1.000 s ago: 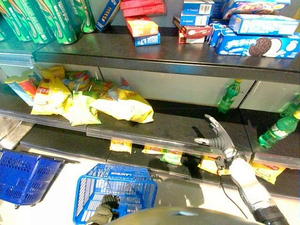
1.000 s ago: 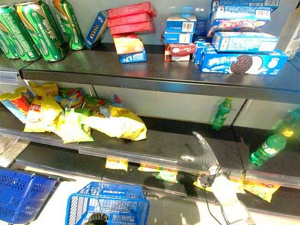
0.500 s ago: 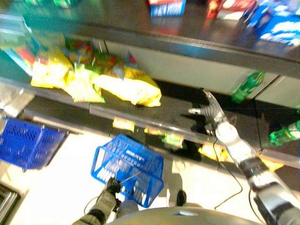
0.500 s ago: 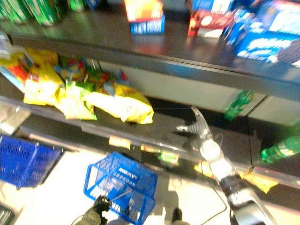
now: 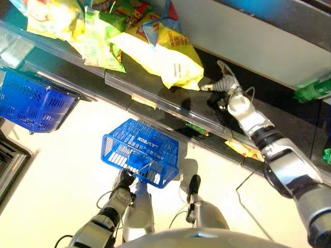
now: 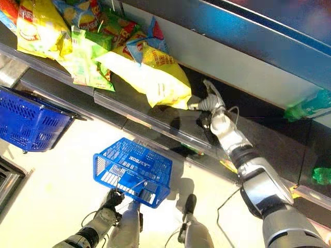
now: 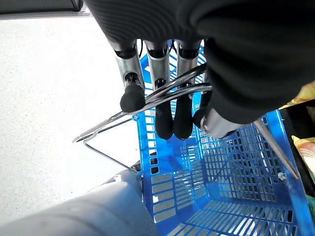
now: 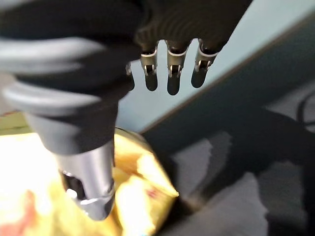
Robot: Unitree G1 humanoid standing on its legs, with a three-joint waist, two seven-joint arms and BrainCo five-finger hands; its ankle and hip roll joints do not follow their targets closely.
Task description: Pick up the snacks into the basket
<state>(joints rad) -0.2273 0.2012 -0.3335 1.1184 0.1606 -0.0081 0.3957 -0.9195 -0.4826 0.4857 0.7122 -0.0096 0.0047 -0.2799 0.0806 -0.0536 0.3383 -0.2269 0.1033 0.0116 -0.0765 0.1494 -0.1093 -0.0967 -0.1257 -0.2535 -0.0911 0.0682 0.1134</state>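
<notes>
A big yellow snack bag (image 5: pixel 165 57) lies on the dark middle shelf (image 5: pixel 289 119), at the right end of a pile of yellow and green snack bags (image 5: pixel 77 26). My right hand (image 5: pixel 223 85) is open just right of that bag, fingers straight and the thumb (image 8: pixel 83 182) close beside the bag (image 8: pixel 133 196); I cannot tell whether it touches. Below, a blue wire basket (image 5: pixel 140 157) hangs over the pale floor. My left hand (image 5: pixel 123 181) is shut on the basket's wire handle (image 7: pixel 162 93), fingers (image 7: pixel 167 113) curled round it. Nothing is visible in the basket (image 7: pixel 221 187).
A second blue basket (image 5: pixel 28 101) sits under the shelf at the left. Green bottles (image 5: pixel 313 90) lie on the shelf at the far right. A clear rail (image 5: pixel 150 95) runs along the shelf's front edge. Small snack packs (image 5: pixel 245 150) lie on the lower shelf.
The camera has tipped down and shifted, so most of the upper shelf has left the picture. My right hand has come left along the shelf, close to the yellow bag. The left hand still holds the basket.
</notes>
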